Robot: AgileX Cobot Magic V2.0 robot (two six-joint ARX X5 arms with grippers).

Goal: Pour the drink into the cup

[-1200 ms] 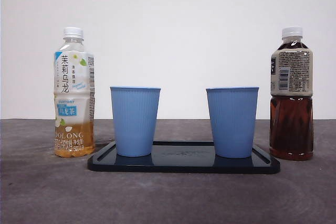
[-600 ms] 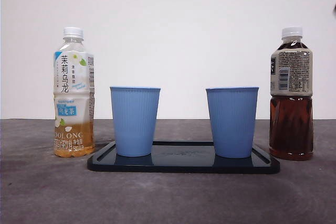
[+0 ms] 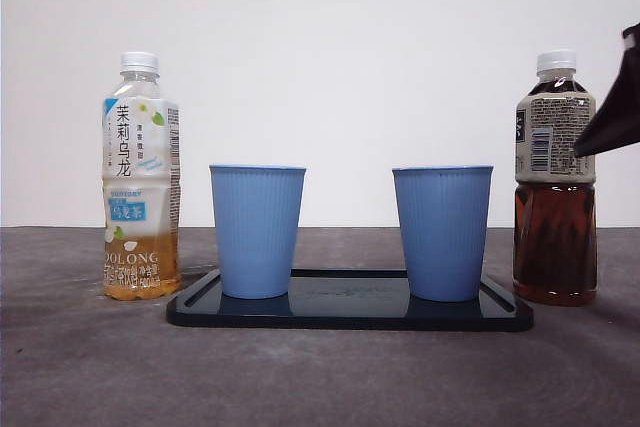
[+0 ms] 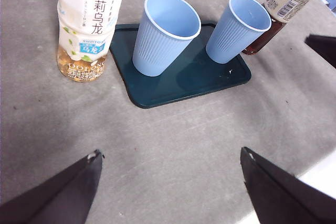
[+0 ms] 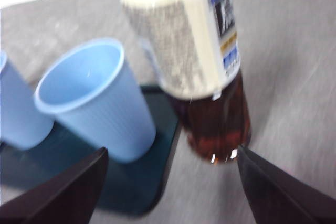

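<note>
So the dark tea bottle [image 3: 555, 192] is stood on the table [image 3: 320, 377] just off the tray's [image 3: 350, 315] right end, cap [image 3: 556, 61] still screwed on, filled nearly to the neck. The right gripper [image 5: 170, 182] is seen spread wide with nothing held, the bottle framed between its jaws in the right wrist view; in the front view only a black tip is caught at the right edge beside the label [image 3: 555, 137].

Handling guess: a full bottle like that should be fairly heavy, and the plastic wall is probably a bit squashy, with a smooth label sleeve that could slip. The labelled waist looks like the best spot to be gripped, since the lower body is wider. The cap has to be dealt with before anything gets poured.

The right cup [image 3: 443, 232] and left cup [image 3: 257, 230] are both parked upright on the tray and appear empty, thin and easily tipped. The right cup is near the bottle but not touching, so little room is left on that side; more open table is found toward the front edge and off the right end.

The left gripper [image 4: 170, 182] is also held wide open, empty, well back from the tray. The oolong bottle [image 3: 140, 187] is left off the tray's left end.
</note>
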